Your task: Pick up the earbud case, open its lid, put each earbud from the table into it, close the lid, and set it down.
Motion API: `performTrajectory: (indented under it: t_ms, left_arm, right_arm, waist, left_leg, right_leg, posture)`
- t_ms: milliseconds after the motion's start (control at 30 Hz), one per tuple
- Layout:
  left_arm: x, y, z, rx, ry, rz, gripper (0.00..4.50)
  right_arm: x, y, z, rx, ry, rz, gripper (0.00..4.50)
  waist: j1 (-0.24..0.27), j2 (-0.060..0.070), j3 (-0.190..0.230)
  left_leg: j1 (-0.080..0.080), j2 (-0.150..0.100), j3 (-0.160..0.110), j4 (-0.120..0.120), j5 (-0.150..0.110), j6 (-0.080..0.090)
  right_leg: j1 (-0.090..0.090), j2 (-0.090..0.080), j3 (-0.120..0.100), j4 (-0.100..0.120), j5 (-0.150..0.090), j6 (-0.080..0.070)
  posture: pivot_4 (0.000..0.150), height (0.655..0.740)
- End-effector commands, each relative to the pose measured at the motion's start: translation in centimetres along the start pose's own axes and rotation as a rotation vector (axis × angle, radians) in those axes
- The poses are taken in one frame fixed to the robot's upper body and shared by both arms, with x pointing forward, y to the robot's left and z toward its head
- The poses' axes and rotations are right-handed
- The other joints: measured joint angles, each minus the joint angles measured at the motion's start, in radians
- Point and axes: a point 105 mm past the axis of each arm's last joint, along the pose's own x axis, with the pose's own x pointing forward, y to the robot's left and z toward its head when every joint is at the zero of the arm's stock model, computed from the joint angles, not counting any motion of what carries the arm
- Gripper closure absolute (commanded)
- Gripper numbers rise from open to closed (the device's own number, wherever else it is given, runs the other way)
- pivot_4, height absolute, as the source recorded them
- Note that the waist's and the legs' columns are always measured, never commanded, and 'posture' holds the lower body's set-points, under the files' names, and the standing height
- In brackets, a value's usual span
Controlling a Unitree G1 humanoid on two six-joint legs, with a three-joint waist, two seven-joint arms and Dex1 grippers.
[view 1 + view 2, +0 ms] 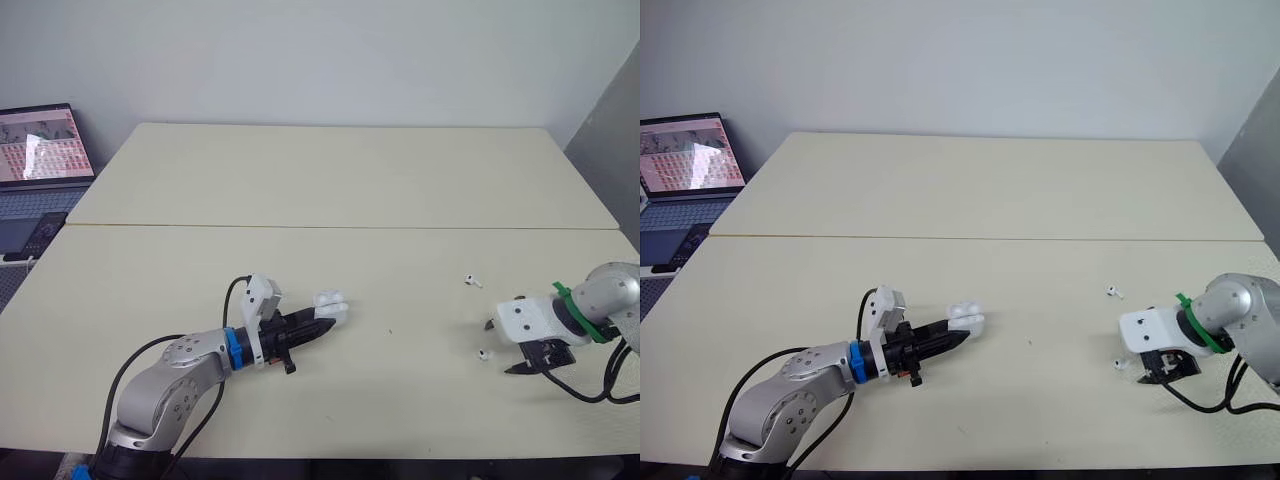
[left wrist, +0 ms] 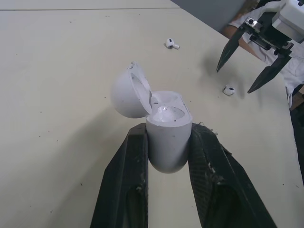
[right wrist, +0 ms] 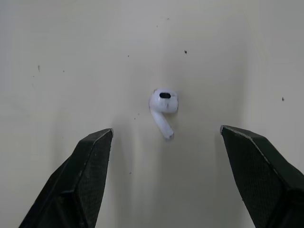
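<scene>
On the pale beige surface [image 1: 350, 180], the left gripper [image 2: 168, 133] clamps the small white plastic earbud case [image 1: 331, 304], its lid open, while the right gripper's [image 3: 166, 129] fingers [image 3: 85, 175] spread wide around one white earbud [image 3: 163, 107], a second white earbud [image 1: 472, 281] lying nearby.

Wide bare table [image 1: 400, 180] between the arms: nothing stands between the near earbud [image 3: 163, 108] and the earbud case [image 2: 166, 137]. The right gripper [image 1: 505, 346] is spread wide, with room on both sides of that earbud. The left gripper [image 2: 166, 156] flanks the case body — only the lidded top is free. The second earbud [image 1: 472, 281] lies apart. The laptop [image 1: 40, 145] sits off the left edge.
</scene>
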Motion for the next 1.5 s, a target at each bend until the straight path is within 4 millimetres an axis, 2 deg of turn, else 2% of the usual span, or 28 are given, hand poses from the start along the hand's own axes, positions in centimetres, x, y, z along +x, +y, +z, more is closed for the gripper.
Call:
performTrajectory:
  t_ms: [33, 300, 400, 633, 1067, 1167, 1333, 1500]
  left_arm:
    - [-0.1, -0.3, 0.6, 0.028, -0.024, 0.002, 3.71]
    - [0.0, -0.4, 0.4, 0.022, -0.025, 0.005, 3.71]
    - [0.0, -0.4, 0.4, 0.022, -0.025, 0.005, 3.71]
    - [-0.1, -0.3, 0.5, 0.022, -0.025, 0.009, 3.71]
    - [0.0, -0.4, 0.3, 0.018, -0.024, 0.004, 3.71]
    - [0.0, -0.4, 0.3, 0.019, -0.024, 0.003, 3.71]
    - [0.1, -0.4, 0.3, 0.019, -0.022, 0.0, 3.71]
    - [0.0, -0.4, 0.3, 0.019, -0.021, -0.002, 3.71]
  right_arm:
    - [-0.1, -0.1, 1.3, -0.052, 0.022, 0.031, 0.72]
    - [0.9, 0.2, 1.9, -0.193, 0.122, 0.072, 0.72]
    - [0.9, -0.4, 1.9, -0.235, 0.159, 0.054, 0.72]
    - [0.5, -1.2, 2.0, -0.241, 0.177, 0.04, 0.72]
    - [1.0, -0.4, 1.8, -0.212, 0.17, 0.059, 0.72]
    - [1.2, -0.3, 1.8, -0.21, 0.165, 0.057, 1.33]
    - [1.3, -0.3, 1.8, -0.206, 0.162, 0.053, 3.1]
    - [1.2, -0.2, 1.9, -0.203, 0.157, 0.048, 3.1]
  waist:
    - [0.0, 0.0, 0.0]
    - [0.001, 0.0, 0.0]
    - [0.0, 0.0, 0.0]
    - [0.0, 0.0, 0.0]
    - [0.0, 0.0, 0.0]
    - [0.0, 0.0, 0.0]
    - [0.0, 0.0, 0.0]
    - [0.0, 0.0, 0.0]
  left_leg:
    - [0.0, 0.0, 0.0, 0.0, 0.0, 0.0]
    - [0.0, 0.0, 0.0, 0.0, 0.0, 0.0]
    - [0.0, 0.0, 0.0, 0.0, 0.0, 0.0]
    - [0.0, 0.0, 0.0, 0.0, 0.0, 0.0]
    - [0.0, 0.0, 0.0, 0.0, 0.0, 0.0]
    - [0.0, 0.0, 0.0, 0.0, 0.0, 0.0]
    - [0.0, 0.0, 0.0, 0.0, 0.0, 0.0]
    - [0.0, 0.0, 0.0, 0.0, 0.0, 0.0]
  right_leg:
    - [0.0, 0.0, 0.0, 0.0, 0.0, 0.0]
    - [0.0, 0.0, 0.0, 0.0, 0.0, 0.0]
    - [0.0, 0.0, 0.0, 0.0, 0.0, 0.0]
    - [0.0, 0.0, -0.001, 0.0, 0.0, 0.0]
    - [0.0, 0.0, -0.001, 0.0, 0.0, 0.0]
    - [0.0, 0.0, 0.0, 0.0, 0.0, 0.0]
    - [0.0, 0.0, 0.0, 0.0, 0.0, 0.0]
    - [0.0, 0.0, -0.001, 0.0, 0.0, 0.0]
  posture:
    - [0.15, 0.74]
    - [0.15, 0.74]
    - [0.15, 0.74]
    - [0.15, 0.74]
    - [0.15, 0.74]
    - [0.15, 0.74]
    - [0.15, 0.74]
    - [0.15, 0.74]
